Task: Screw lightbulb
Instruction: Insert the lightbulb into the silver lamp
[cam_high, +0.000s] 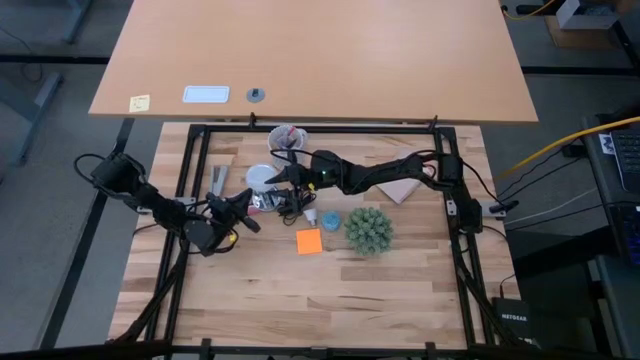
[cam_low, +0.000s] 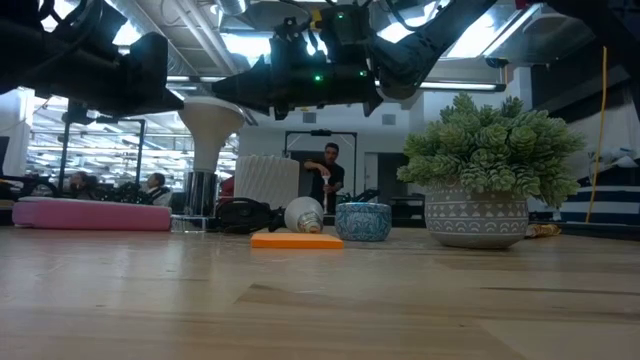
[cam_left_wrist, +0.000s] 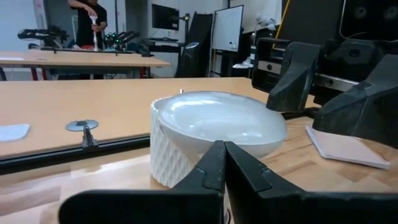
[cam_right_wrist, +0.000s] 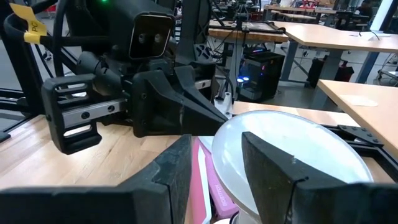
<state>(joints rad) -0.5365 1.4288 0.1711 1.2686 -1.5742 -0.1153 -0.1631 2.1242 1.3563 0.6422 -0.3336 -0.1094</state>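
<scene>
The lightbulb (cam_low: 304, 214) lay on its side beside the orange sticky note (cam_low: 296, 240). The spread, empty right gripper (cam_high: 287, 177) and closed, empty left gripper (cam_high: 252, 203) hovered nearby. Likely light, slippery and fragile, it seemed best grasped around the dome.
</scene>
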